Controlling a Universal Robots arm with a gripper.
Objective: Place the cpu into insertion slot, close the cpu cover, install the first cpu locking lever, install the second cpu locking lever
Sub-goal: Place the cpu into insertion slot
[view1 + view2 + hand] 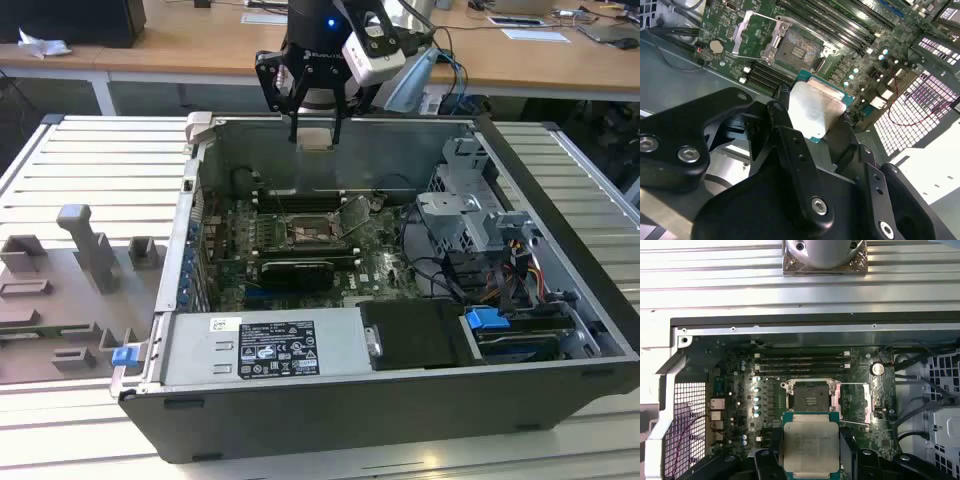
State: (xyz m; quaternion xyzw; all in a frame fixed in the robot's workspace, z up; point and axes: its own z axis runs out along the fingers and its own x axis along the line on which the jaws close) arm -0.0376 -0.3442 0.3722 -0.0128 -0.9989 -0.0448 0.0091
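Note:
My gripper [315, 128] is shut on the cpu [314, 141] and holds it above the board of the open computer case. In both wrist views the silvery-topped cpu [815, 107] [811, 446] sits between the black fingers [782, 97] [765, 460], flat side up. On the green board below lies the insertion slot [308, 232] [799, 49] [811, 396], uncovered, its dark centre showing. The cpu cover [751, 31] [855, 401] [356, 214] is swung open and stands off one side of the slot.
Long black memory slots [802, 362] run beside the socket. A black graphics card [295, 270], the labelled power supply [265, 348] and a drive cage [470, 215] with cables fill the case. A grey fixture tray [70, 290] lies at the exterior view's left.

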